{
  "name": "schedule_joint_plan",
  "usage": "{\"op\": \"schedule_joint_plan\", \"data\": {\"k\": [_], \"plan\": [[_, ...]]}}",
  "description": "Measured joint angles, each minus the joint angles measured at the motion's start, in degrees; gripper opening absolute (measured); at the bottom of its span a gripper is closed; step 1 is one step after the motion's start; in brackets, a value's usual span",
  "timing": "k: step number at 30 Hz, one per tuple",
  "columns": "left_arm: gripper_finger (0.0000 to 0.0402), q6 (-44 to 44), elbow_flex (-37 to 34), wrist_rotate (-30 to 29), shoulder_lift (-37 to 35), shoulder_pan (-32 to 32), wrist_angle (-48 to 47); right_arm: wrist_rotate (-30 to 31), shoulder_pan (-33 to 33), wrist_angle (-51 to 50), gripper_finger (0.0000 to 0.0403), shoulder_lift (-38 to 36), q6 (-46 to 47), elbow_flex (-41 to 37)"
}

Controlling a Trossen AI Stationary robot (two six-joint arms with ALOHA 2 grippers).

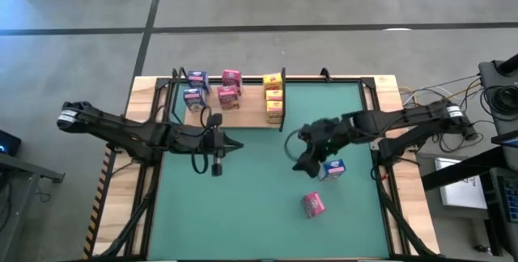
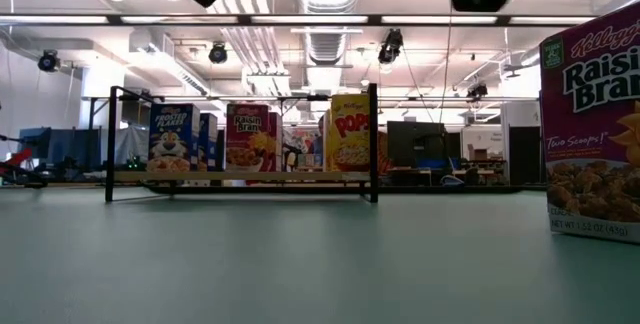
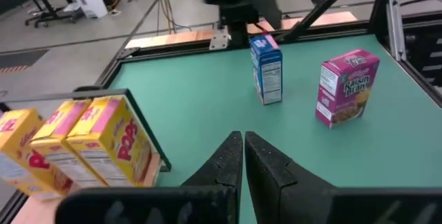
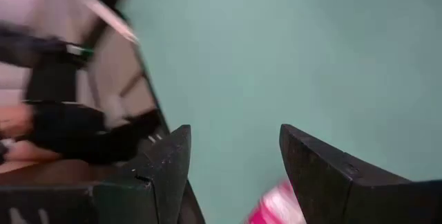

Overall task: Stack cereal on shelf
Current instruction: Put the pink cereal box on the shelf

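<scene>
The shelf [image 1: 243, 115], a light-wood panel with black posts, lies along the table's far edge. On it stand blue [image 1: 194, 98], pink [image 1: 229, 95] and yellow [image 1: 274, 99] cereal boxes, upright on their bases. One blue box [image 3: 266, 68] and one pink box [image 3: 345, 89] stand upright on the green mat at the right. My left gripper [image 1: 236, 144] hovers shut over the mat's middle, in front of the shelf. My right gripper [image 1: 303, 163] hangs open above the mat, just left of the loose blue box [image 1: 333, 168], with mat and part of the loose pink box seen below between its fingers [image 4: 173, 162].
The green mat [image 1: 243, 213] lies bare across its near left half. In the low view the pink box [image 2: 595, 124] stands large at the right and hides what is behind it. Cables and equipment [image 1: 494, 92] sit off the table's right edge.
</scene>
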Motion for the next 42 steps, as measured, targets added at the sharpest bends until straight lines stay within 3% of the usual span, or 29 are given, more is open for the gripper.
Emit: {"op": "schedule_joint_plan", "data": {"k": [7,14,19,27,36,42], "plan": [[0.0000,-1.29,0.00,-0.32,-1.20,0.00,-1.49,1.96,6.85,-16.08,0.0210,7.96,16.43,6.34],[0.0000,-1.22,0.00,-0.30,-0.98,0.02,-3.02,-1.45,11.35,-25.02,0.0236,15.74,26.70,12.20],[0.0000,-0.36,0.00,-0.30,-0.80,0.02,-3.63,-2.91,13.62,-35.14,0.0282,21.62,29.53,18.56],[0.0000,0.25,0.00,-0.32,-0.80,0.02,-4.07,-1.60,16.59,-37.90,0.0321,30.03,30.34,25.60],[0.0000,-0.19,0.00,-0.30,-0.80,0.02,-5.61,-0.95,16.59,-42.36,0.0310,35.08,29.32,26.81],[0.0000,-0.41,0.00,-0.30,-0.78,0.02,-5.59,-0.42,16.59,-42.32,0.0279,35.07,28.65,26.76]]}}
